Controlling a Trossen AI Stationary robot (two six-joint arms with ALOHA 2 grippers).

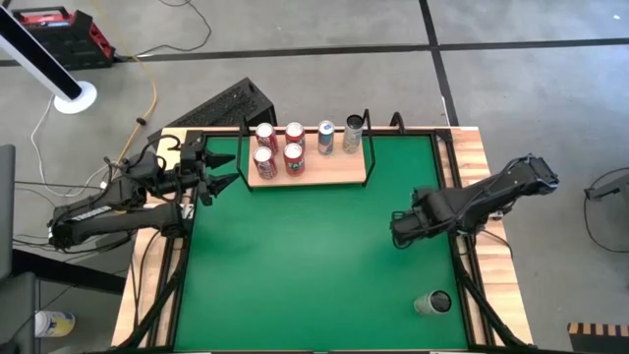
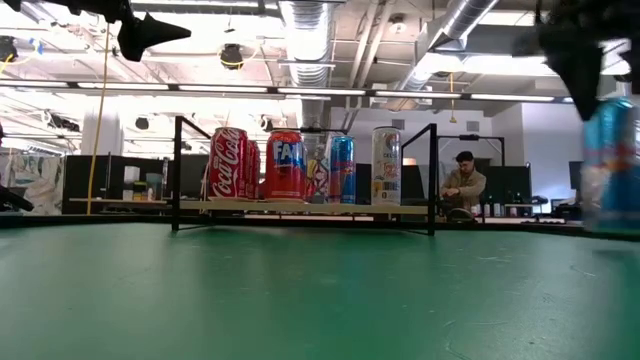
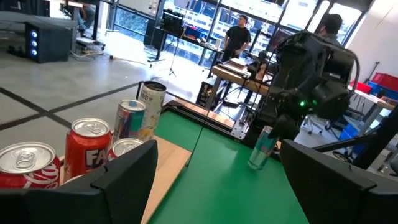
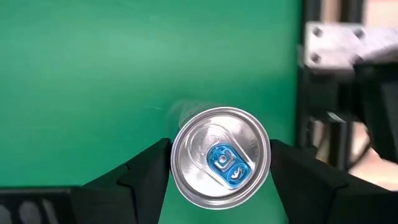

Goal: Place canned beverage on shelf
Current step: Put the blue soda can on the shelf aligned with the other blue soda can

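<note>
The right gripper (image 4: 219,163) is seen from its wrist view directly above a silver-topped can (image 4: 220,156) with a blue tab, its two fingers (image 4: 147,167) set on either side of the lid, close against the rim; they already grip it. In the left wrist view that can (image 3: 261,147) is shown held above the green tabletop (image 1: 314,256), under the right arm, over the right half of the mat and well apart from the shelf (image 1: 334,175). The left gripper (image 1: 225,169) is held above the tabletop just beside the shelf's left end, its fingers (image 3: 121,177) spread wide with nothing between them. On the shelf, a pale board with a thin black wire frame at the far edge of the tabletop, six cans (image 1: 293,157) are stood: four red ones in two rows at the left, then a blue one (image 1: 326,137) and a pale one (image 1: 353,134) to their right. Another can (image 1: 432,303) is seen standing near the tabletop's front right corner. People (image 2: 465,183) are visible in the room behind.
</note>
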